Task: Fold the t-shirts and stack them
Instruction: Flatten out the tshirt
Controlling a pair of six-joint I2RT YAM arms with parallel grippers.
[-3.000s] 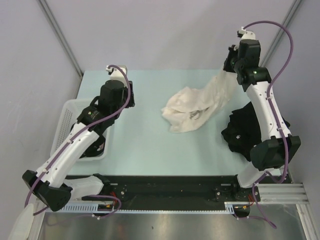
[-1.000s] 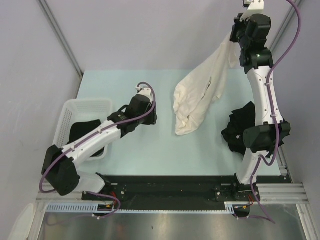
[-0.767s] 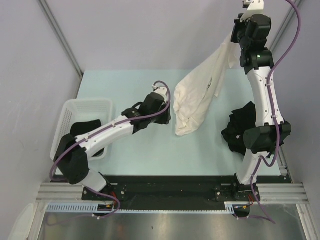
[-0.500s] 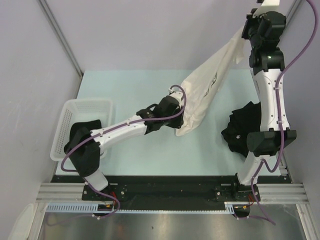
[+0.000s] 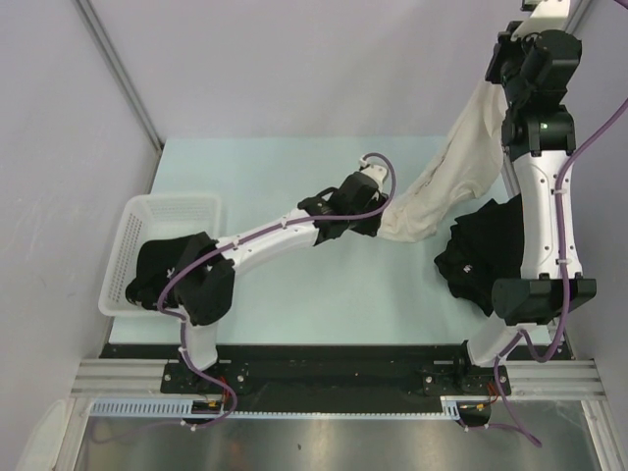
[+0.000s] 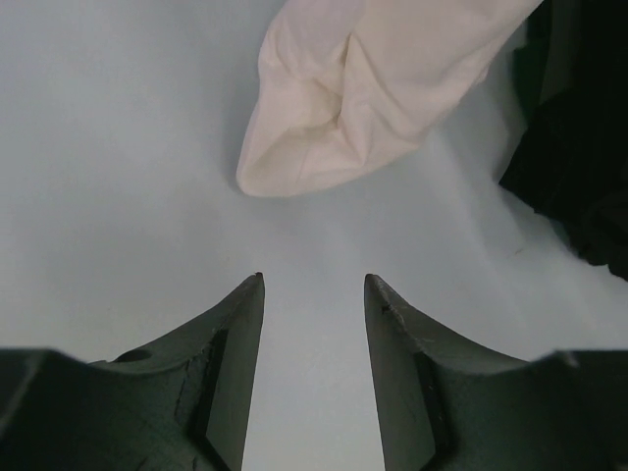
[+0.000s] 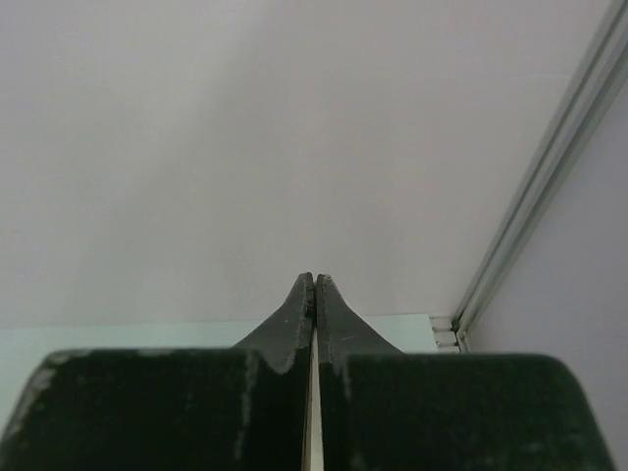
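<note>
A cream-white t-shirt (image 5: pixel 446 182) hangs in a long slant from my right gripper (image 5: pixel 498 77), which is raised high at the back right and shut on its top edge. In the right wrist view the fingers (image 7: pixel 299 319) are pressed together with a thin cream strip of cloth (image 7: pixel 312 412) between them. The shirt's low end (image 6: pixel 334 118) rests on the table just ahead of my left gripper (image 6: pixel 312 280), which is open, holds nothing and does not touch it. That left gripper (image 5: pixel 385 218) is stretched out to mid-table. Black t-shirts (image 5: pixel 483 257) lie heaped at the right.
A white mesh basket (image 5: pixel 147 211) stands at the left edge of the table with a black t-shirt (image 5: pixel 162 267) in it. The black heap (image 6: pixel 579 147) lies close to the right of the left gripper. A metal frame post (image 7: pixel 535 211) runs up the back right corner.
The right gripper has risen and shifted right, dragging the cream t-shirt's low end rightward. The left arm has stretched right across the table after it, and its jaws have stayed about as open as before.
</note>
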